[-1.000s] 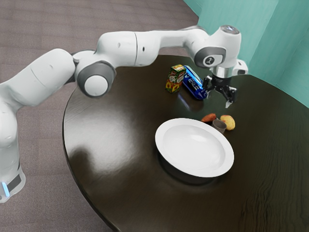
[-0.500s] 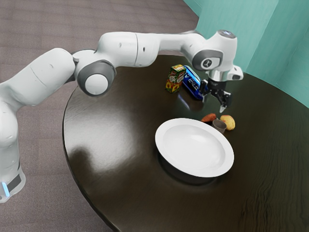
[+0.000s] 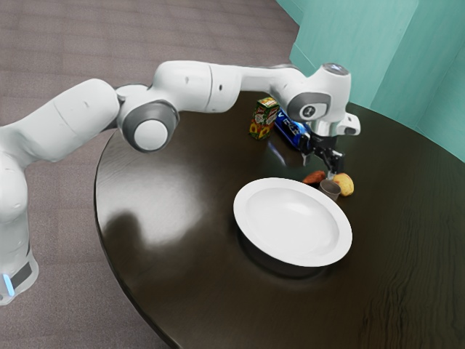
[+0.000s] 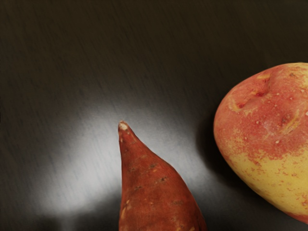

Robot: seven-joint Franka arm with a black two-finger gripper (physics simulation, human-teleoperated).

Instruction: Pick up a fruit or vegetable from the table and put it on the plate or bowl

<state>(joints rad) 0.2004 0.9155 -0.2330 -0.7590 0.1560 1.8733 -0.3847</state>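
An orange-brown sweet potato [image 3: 314, 177] lies on the dark table just beyond the white bowl [image 3: 292, 220]. Beside it, toward the exterior view's right, rests a yellow-and-red potato-like item [image 3: 344, 183]. My gripper [image 3: 327, 167] hangs open, pointing down, just above the gap between these two and close to the sweet potato. In the wrist view the sweet potato's pointed end [image 4: 154, 187] lies right under my hand, with the yellow-and-red item [image 4: 269, 139] beside it. Nothing is held.
A small brown cup [image 3: 330, 190] stands between the two vegetables at the bowl's far rim. A colourful carton [image 3: 264, 118] and a blue packet [image 3: 292, 127] sit behind the gripper. The round table's edge [image 3: 109, 211] curves at the exterior view's left.
My hand has moved down and toward the exterior view's left, from above the table behind the vegetables to just over the sweet potato, turning about its axis. Nothing on the table has moved.
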